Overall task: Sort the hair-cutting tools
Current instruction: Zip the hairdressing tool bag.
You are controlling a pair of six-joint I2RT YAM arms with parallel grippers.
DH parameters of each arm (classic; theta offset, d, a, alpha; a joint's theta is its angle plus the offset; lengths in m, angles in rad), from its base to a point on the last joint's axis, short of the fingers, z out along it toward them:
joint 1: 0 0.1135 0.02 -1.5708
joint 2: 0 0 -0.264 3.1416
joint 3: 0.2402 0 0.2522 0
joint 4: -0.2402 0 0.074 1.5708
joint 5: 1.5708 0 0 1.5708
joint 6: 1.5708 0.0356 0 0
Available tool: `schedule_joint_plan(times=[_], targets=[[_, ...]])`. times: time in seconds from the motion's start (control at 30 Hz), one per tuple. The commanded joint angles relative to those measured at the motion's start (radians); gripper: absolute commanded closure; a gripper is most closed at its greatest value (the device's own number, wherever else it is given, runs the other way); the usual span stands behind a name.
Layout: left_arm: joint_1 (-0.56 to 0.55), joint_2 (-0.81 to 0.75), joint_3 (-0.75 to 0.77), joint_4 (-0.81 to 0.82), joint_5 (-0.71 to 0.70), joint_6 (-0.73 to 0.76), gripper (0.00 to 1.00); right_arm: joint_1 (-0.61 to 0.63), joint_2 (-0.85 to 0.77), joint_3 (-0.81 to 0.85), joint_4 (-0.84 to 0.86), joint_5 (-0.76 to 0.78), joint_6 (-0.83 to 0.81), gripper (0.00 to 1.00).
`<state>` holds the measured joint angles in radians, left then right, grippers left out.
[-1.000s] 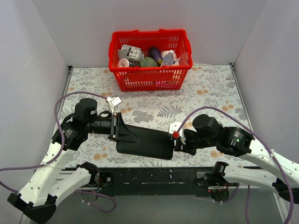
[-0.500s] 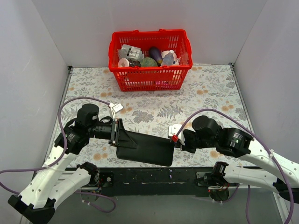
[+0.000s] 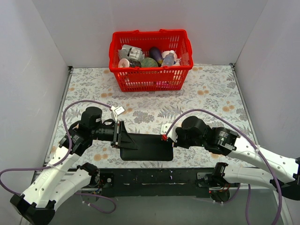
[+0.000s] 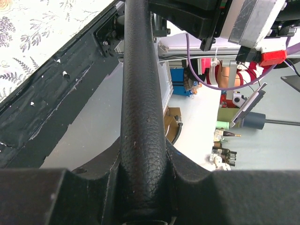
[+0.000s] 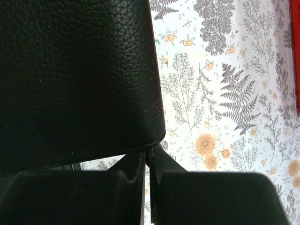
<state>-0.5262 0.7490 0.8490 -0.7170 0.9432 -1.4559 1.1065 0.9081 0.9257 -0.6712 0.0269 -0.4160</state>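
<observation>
Starting at the left, the left claw (image 3: 123,139) is clamped onto the left end of the black case (image 3: 146,147), with its arm reaching in from the near-left corner. On its wrist camera the case runs straight away edge-on, a pebbled leather ridge. The fingers (image 4: 89,192) squeeze it from both sides, tight against the leather with no gap showing.

Moving to the middle, the case lies long-side across, near the front edge of the desk (image 3: 211,93), strung between the two arms. From above it shows as a flat dark rectangle. Whether it rests on the floral cloth or hangs just clear of it, I cannot tell.

Well behind it, against the back wall, sits the red basket (image 3: 150,77), packed with bottles and packets.

Now to the right, the right claw (image 3: 170,142) has the case's right end, facing the left claw along its length. Its wrist camera fills with black leather, a rounded corner of the case against the fern-and-flower print. Down at the bottom the fingers (image 5: 93,197) are drawn almost together, with only a thin slit between them where they bite on the case's edge.

As for the scissors and the comb, neither shows in any view, so where they are I cannot tell.
</observation>
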Motion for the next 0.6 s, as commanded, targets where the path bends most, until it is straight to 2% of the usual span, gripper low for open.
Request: schedule_joint_plan(times=[0.0,0.1,0.13,0.2,0.27,0.3,0.37,0.43,0.57], targets=[[-0.031,-0.023,-0.025,0.045,0.220,-0.037,1.00,-0.008,0.038,0.044,0.228,0.074,-0.024,0.99],[-0.031,-0.010,-0.027,0.070,0.197,-0.031,1.00,-0.008,0.064,0.087,0.173,0.055,-0.003,0.97],[-0.032,0.007,-0.021,0.070,0.187,-0.027,1.00,-0.008,0.066,0.094,0.153,0.047,0.000,0.91],[-0.032,0.029,0.007,0.068,0.169,-0.011,1.00,-0.008,0.052,0.105,0.107,0.035,0.019,0.67],[-0.031,0.064,0.051,0.059,0.138,0.005,1.00,-0.008,0.025,0.098,0.085,0.030,0.031,0.51],[-0.032,0.076,0.065,0.051,0.125,0.011,1.00,-0.007,-0.012,0.090,0.081,0.030,0.052,0.33],[-0.031,0.116,0.100,0.021,0.065,0.040,1.00,-0.008,-0.053,0.085,0.067,0.031,0.080,0.19],[-0.031,0.141,0.142,0.010,-0.016,0.055,1.00,-0.008,-0.118,0.085,0.061,0.053,0.134,0.12],[-0.031,0.202,0.225,-0.006,-0.189,0.081,1.00,-0.007,-0.187,0.099,-0.005,0.143,0.256,0.07]])
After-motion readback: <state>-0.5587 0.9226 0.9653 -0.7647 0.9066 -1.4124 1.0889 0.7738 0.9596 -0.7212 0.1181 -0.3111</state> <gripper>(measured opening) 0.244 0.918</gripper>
